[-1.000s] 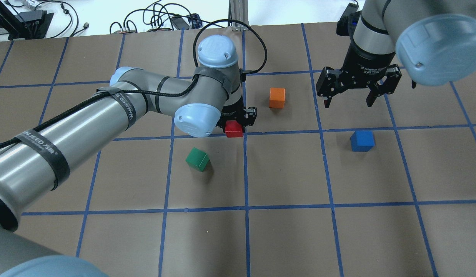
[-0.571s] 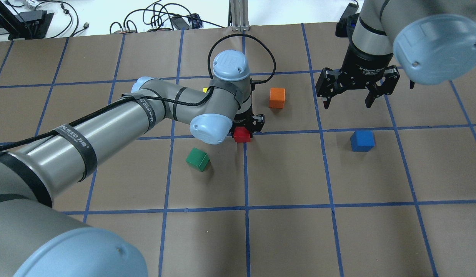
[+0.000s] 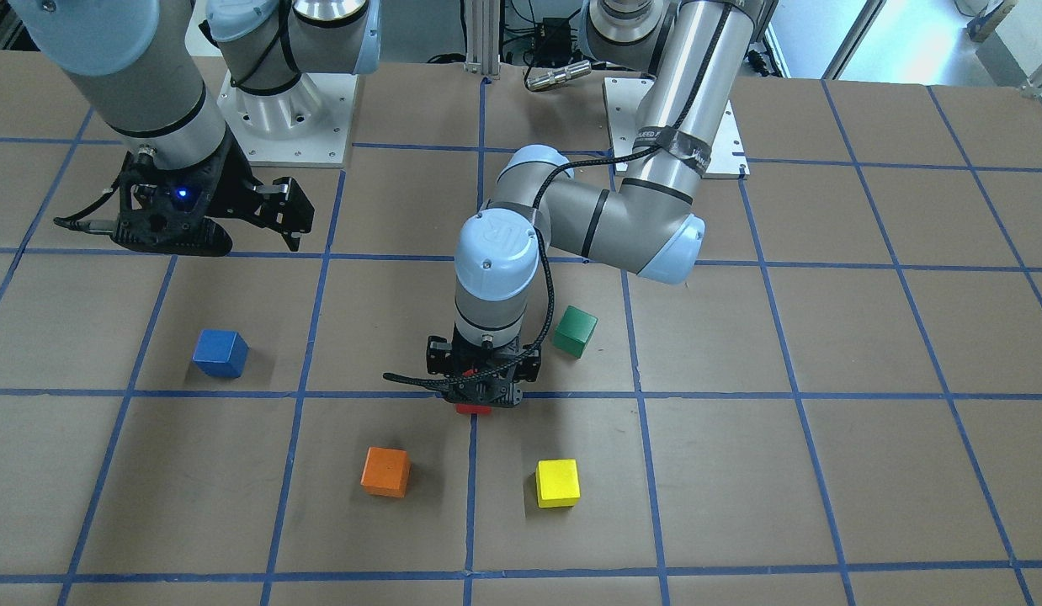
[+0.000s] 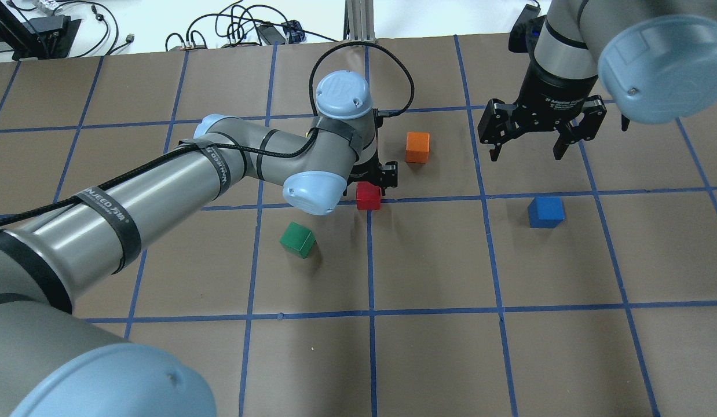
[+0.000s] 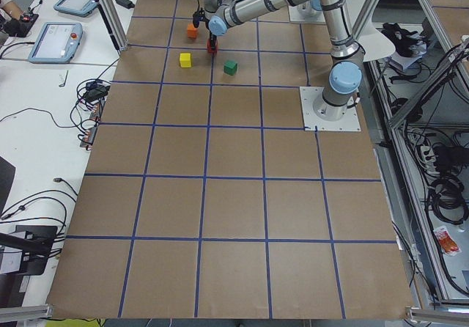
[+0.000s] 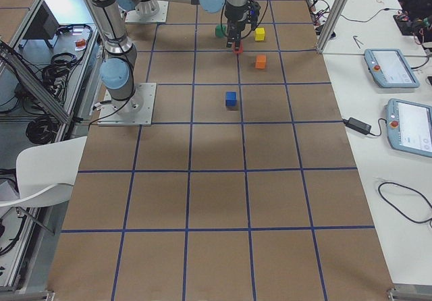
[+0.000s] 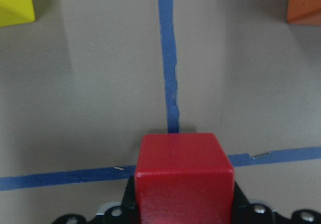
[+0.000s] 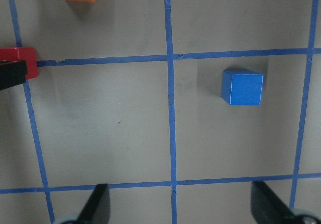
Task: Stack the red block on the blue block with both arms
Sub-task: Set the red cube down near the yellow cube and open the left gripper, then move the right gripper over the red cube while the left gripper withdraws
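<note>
The left gripper point(image 3: 475, 394) is opening its fingers around the red block point(image 4: 368, 197) at the middle of the counter point(image 4: 428, 260). The blue block point(image 4: 545, 212) sits well apart to its right, nearer the right gripper point(image 4: 527, 152), whose fingers are spread.

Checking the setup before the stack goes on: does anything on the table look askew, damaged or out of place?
Nothing damaged or spilled. Only the small green cube sits askew, turned out of line with the blue tape grid. The small red cube sits squarely between the left gripper's opening fingers; the small blue cube stands alone.
</note>
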You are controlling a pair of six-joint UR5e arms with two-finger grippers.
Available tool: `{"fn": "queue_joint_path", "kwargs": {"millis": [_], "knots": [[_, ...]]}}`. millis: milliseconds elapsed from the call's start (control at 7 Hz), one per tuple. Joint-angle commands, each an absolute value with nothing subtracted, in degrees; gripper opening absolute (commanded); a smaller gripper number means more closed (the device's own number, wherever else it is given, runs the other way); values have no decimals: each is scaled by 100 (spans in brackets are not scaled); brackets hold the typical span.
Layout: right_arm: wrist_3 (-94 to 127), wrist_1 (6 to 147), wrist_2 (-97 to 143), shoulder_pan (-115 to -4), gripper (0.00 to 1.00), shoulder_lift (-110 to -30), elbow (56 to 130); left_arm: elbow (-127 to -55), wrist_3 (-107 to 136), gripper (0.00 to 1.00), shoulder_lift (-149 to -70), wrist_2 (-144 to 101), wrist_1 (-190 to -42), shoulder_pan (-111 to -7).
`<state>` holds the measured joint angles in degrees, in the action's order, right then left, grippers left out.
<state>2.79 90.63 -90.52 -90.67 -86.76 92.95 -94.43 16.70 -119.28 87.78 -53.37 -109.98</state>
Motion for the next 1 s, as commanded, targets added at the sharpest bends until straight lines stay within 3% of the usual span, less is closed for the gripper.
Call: {"fn": "queue_joint_path", "kwargs": {"millis": [0, 429, 857], "knots": [[264, 9157, -9053, -9088, 100, -8614, 9282, -9431, 823, 100, -11227, 8754, -6164, -10374], [412, 10400, -8800, -9463, 100, -7931, 9264, -9422, -350, 100, -10138, 8780, -7084, -9127], [1420, 11836, -8789, -10272, 100, -6876, 9176, -9125, -739, 100, -9222, 8815, -8282, -8851]]}}
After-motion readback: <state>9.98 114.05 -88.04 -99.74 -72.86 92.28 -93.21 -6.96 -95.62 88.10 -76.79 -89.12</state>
